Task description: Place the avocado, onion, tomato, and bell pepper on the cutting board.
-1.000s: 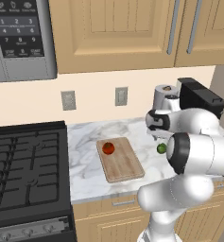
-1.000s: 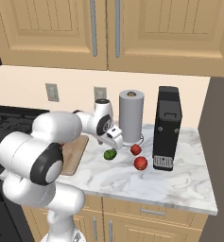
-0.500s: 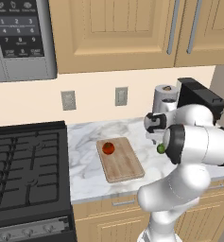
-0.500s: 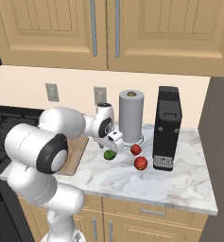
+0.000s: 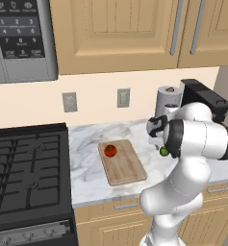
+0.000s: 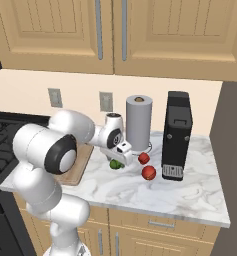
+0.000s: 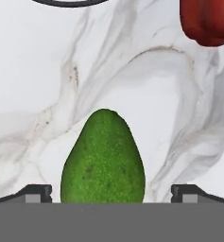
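The marble counter (image 5: 86, 163) runs from the stove (image 5: 24, 178) over to the black coffee machine (image 6: 177, 135), with the paper towel roll (image 6: 139, 122) standing just beside that machine. The cutting board (image 5: 121, 162) lies flat on the counter near the stove and has one red-orange round veggie (image 5: 110, 151) sitting on its far end, which the left base view shows nicely, while in the right base view the arm covers most of the board. The gripper (image 6: 118, 156) hangs low over the avocado (image 7: 103, 159), jaws spread as wide as they go, not holding anything; the hand view has the avocado lying on the marble right between the two fingertips (image 7: 36, 193), no contact I can make out. The right base view also picks up two reddish balls (image 6: 149, 172) on the counter between the avocado and the coffee machine.
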Controlling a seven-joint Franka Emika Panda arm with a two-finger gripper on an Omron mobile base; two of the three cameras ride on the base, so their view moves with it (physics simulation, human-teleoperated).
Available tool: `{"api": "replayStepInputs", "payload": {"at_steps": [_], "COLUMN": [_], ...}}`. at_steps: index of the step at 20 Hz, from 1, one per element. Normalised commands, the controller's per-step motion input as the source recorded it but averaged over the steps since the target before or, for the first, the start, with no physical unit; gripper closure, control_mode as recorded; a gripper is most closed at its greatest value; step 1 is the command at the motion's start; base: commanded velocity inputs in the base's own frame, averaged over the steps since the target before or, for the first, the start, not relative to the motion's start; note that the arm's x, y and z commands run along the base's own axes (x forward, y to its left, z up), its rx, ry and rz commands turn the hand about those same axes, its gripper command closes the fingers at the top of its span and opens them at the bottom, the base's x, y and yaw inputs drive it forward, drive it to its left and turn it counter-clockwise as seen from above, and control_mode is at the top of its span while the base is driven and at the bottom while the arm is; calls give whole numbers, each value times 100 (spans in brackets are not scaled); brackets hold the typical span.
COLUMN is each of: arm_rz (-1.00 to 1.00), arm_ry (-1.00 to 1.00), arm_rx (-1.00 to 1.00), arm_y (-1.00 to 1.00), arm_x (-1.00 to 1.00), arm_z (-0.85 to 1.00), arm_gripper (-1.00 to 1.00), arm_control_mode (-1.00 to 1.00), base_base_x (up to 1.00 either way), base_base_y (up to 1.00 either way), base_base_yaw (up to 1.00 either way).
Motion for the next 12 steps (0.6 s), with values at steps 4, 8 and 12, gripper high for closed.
{"api": "replayStepInputs", "payload": {"at_steps": [4,8,12], "arm_rz": [0,0,-2], "arm_ry": [5,4,0], "arm_rx": [0,0,1], "arm_y": [0,0,-2], "arm_x": [1,0,-1], "arm_z": [-31,-32,-1], "arm_gripper": [100,100,100], "arm_control_mode": [-100,-100,-100], "base_base_x": [0,0,0], "base_base_y": [0,0,0], "base_base_yaw": [0,0,0]}}
